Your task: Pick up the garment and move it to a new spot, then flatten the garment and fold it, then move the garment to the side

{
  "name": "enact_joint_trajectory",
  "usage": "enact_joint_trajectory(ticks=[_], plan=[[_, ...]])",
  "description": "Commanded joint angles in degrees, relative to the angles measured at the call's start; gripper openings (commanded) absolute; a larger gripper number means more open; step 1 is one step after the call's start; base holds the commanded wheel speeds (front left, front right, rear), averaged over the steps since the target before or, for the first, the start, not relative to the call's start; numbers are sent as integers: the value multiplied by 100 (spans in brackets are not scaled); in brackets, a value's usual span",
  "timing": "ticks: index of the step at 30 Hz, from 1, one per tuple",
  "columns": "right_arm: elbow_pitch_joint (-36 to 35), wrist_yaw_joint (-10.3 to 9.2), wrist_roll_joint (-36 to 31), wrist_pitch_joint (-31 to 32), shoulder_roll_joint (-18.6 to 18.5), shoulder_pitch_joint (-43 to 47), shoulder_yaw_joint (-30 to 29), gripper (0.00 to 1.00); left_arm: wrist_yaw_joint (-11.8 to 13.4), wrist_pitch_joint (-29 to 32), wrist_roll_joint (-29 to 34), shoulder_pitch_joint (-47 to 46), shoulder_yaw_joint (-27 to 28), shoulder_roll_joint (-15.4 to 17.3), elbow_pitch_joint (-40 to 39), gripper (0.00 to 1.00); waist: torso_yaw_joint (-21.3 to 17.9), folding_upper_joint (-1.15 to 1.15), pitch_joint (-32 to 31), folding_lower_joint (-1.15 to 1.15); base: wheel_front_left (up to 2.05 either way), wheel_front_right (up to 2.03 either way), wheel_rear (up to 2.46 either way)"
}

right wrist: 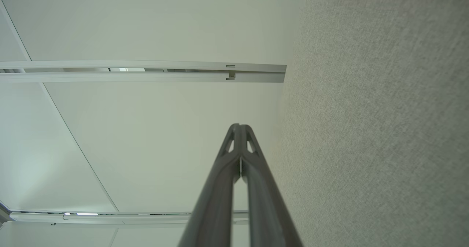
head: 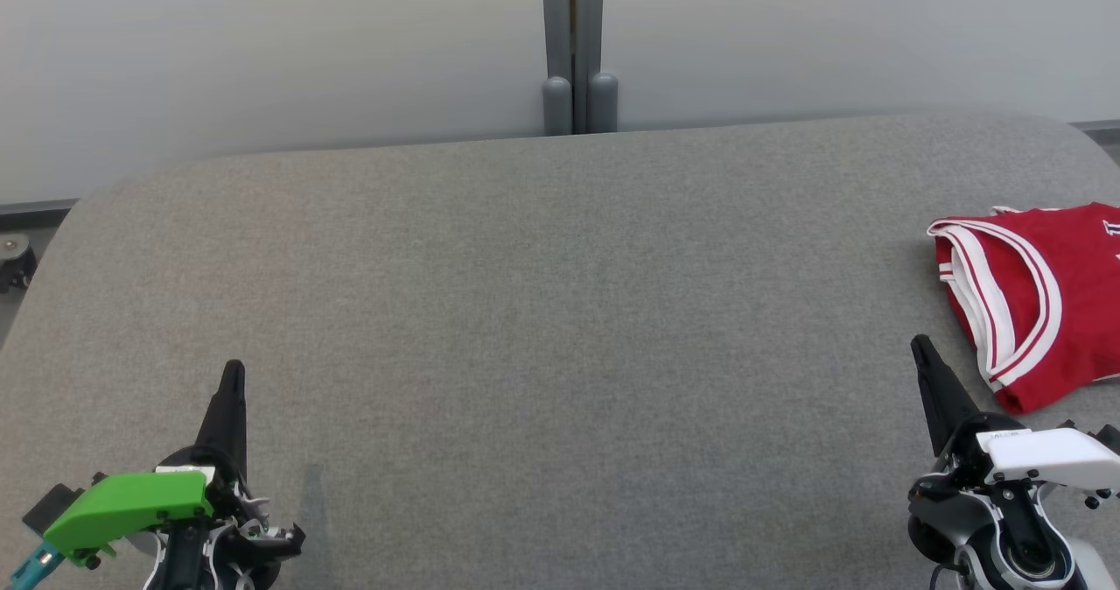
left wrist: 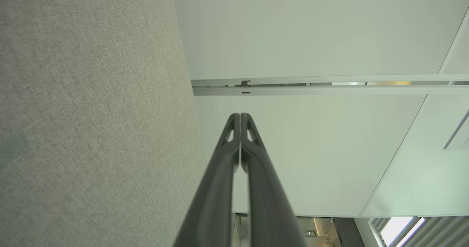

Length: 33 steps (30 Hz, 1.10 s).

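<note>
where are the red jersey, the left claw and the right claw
red jersey with white trim (head: 1085, 327), head view, on its red body panel
left claw (head: 233, 369), head view, at the shut dark fingertips
right claw (head: 918, 343), head view, at the shut dark fingertips

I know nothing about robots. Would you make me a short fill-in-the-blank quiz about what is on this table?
1. The jersey is ____ with white trim.
2. It lies at the robot's ____ end of the grey table.
3. The left pincer and right pincer are both empty and ____, not open.

Missing words: red; right; shut.
</note>
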Motion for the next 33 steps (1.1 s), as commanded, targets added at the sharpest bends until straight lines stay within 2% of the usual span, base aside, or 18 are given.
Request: enact_joint_trajectory(ticks=[1,33], plan=[[-16,0,10,23,-32,75,-12,0,-22,20,-19,-74,11,40,-22,0,0,0,0,0,0,0,0],[-16,-1,10,23,-32,75,-12,0,-21,20,-20,-73,11,40,-21,0,0,0,0,0,0,0,0]])
